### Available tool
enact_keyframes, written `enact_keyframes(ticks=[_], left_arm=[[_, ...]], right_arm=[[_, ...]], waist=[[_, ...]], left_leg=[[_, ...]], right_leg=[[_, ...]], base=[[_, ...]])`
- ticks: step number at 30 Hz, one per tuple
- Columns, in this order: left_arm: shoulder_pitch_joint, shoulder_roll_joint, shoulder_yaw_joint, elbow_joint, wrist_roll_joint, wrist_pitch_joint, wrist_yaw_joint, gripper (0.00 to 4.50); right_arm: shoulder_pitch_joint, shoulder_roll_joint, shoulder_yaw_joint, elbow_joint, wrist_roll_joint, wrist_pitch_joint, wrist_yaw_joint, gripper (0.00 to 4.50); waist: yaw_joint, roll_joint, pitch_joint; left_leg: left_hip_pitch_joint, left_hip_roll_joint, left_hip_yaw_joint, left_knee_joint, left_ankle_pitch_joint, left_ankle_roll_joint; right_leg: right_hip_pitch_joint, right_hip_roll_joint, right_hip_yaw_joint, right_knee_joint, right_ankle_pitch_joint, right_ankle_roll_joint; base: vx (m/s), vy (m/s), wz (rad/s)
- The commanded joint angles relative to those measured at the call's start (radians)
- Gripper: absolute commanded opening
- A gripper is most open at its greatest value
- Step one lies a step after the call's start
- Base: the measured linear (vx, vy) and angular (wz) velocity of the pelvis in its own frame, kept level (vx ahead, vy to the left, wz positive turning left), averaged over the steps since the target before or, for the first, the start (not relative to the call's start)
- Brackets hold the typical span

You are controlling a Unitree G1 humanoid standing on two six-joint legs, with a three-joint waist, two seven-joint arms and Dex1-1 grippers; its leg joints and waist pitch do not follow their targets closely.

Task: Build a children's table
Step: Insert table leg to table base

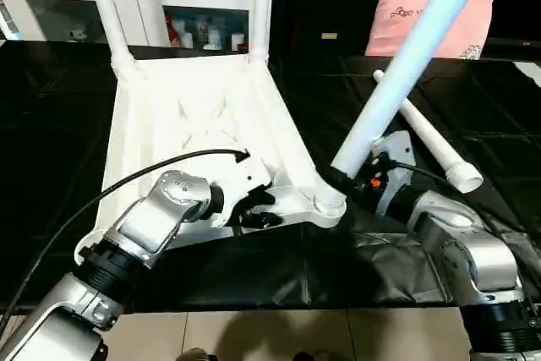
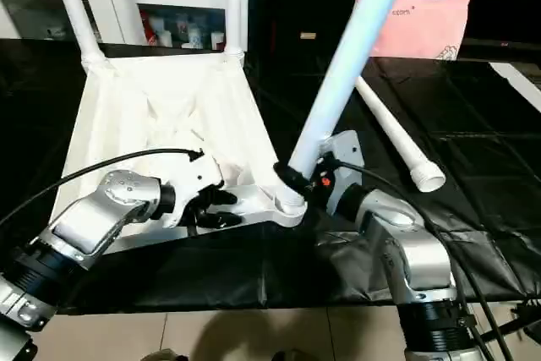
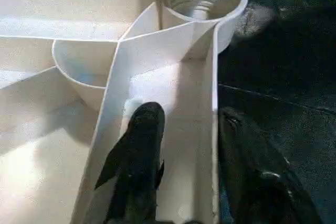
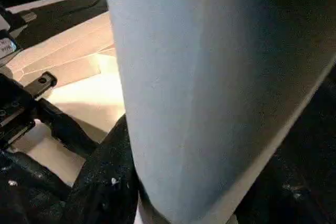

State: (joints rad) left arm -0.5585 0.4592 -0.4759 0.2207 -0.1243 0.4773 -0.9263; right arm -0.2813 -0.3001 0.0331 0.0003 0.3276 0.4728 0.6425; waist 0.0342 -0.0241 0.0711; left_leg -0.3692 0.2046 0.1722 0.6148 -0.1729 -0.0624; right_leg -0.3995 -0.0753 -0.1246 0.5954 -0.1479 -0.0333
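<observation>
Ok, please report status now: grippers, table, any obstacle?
Left gripper straddles tabletop rim. Right gripper holds third leg at near socket. Fourth leg lies beside.

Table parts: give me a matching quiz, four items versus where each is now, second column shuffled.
Items:
1. Left gripper
2. Right gripper
3. Loose leg
4. Pillow

Places:
A. lying on the black mat
B. holding the tilted leg at the near corner socket
C. straddling the tabletop near rim
D. far side, upright, pink

Pairs: 1-C, 2-B, 3-A, 4-D
</observation>
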Motion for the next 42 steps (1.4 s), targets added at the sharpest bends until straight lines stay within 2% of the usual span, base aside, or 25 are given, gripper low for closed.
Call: enact_keyframes(ticks=[1, 11, 15, 16, 20, 27, 31, 35, 42], left_arm=[[-0.011, -0.002, 0.011, -0.001, 0.002, 0.006, -0.008, 1.48], [0.003, 0.022, -0.015, -0.014, 0.026, 0.002, -0.063, 0.62], [0.004, 0.028, -0.018, -0.015, 0.029, -0.007, -0.075, 0.45], [0.004, 0.028, -0.017, -0.015, 0.030, -0.011, -0.082, 0.19], [0.003, 0.034, -0.021, -0.015, 0.040, -0.021, -0.103, 0.02], [0.001, 0.029, -0.004, -0.005, 0.034, -0.041, -0.114, 0.00], [0.003, 0.025, 0.024, 0.029, 0.011, -0.115, -0.163, 0.00], [0.002, 0.023, 0.035, 0.051, 0.002, -0.144, -0.177, 0.00], [-0.010, 0.024, 0.037, 0.082, 0.013, -0.176, -0.198, 0.00]], right_arm=[[-0.003, -0.016, 0.000, -0.017, -0.006, -0.009, 0.004, 1.93], [-0.002, -0.033, 0.021, -0.008, -0.013, 0.007, 0.027, 1.93], [-0.007, -0.037, 0.021, 0.003, -0.017, 0.018, 0.022, 1.93], [-0.011, -0.039, 0.021, 0.011, -0.018, 0.024, 0.020, 1.93], [-0.021, -0.038, 0.027, 0.027, -0.013, 0.033, 0.029, 1.93], [-0.036, -0.039, 0.049, 0.058, -0.029, -0.005, 0.061, 1.93], [-0.061, -0.038, 0.063, 0.122, -0.051, -0.045, 0.078, 1.93], [-0.070, -0.030, 0.070, 0.155, -0.059, -0.092, 0.093, 1.93], [-0.090, -0.017, 0.071, 0.218, -0.041, -0.104, 0.136, 1.93]], waist=[[0.001, 0.007, -0.075], [0.001, 0.006, -0.075], [0.001, 0.006, -0.074], [0.001, 0.006, -0.075], [0.001, 0.007, -0.074], [0.003, 0.006, -0.075], [0.001, 0.007, -0.075], [0.001, 0.006, -0.075], [0.001, 0.007, -0.075]], left_leg=[[0.016, 0.024, -0.016, -0.073, -0.298, -0.004], [0.016, 0.024, -0.016, -0.073, -0.298, -0.002], [0.016, 0.023, -0.015, -0.073, -0.298, -0.002], [0.016, 0.023, -0.016, -0.073, -0.297, -0.002], [0.017, 0.024, -0.017, -0.073, -0.301, -0.003], [0.016, 0.024, -0.015, -0.073, -0.293, -0.001], [0.015, 0.022, -0.016, -0.073, -0.302, -0.001], [0.017, 0.023, -0.015, -0.072, -0.309, -0.003], [0.017, 0.025, -0.016, -0.074, -0.315, -0.002]], right_leg=[[0.045, -0.073, 0.051, -0.101, -0.503, -0.061], [0.044, -0.073, 0.051, -0.103, -0.515, -0.054], [0.044, -0.074, 0.052, -0.102, -0.513, -0.059], [0.045, -0.075, 0.052, -0.103, -0.514, -0.058], [0.044, -0.075, 0.051, -0.104, -0.518, -0.059], [0.045, -0.075, 0.053, -0.099, -0.495, -0.072], [0.046, -0.076, 0.051, -0.104, -0.514, -0.065], [0.044, -0.077, 0.052, -0.103, -0.519, -0.068], [0.045, -0.077, 0.053, -0.100, -0.508, -0.080]], base=[[0.000, 0.000, 0.00], [0.000, 0.000, 0.00], [0.000, 0.000, 0.00], [0.000, 0.000, 0.00], [0.000, 0.000, 0.00], [0.000, 0.000, 0.00], [0.000, 0.000, 0.00], [0.000, 0.000, 0.00], [0.000, 0.000, 0.00]])
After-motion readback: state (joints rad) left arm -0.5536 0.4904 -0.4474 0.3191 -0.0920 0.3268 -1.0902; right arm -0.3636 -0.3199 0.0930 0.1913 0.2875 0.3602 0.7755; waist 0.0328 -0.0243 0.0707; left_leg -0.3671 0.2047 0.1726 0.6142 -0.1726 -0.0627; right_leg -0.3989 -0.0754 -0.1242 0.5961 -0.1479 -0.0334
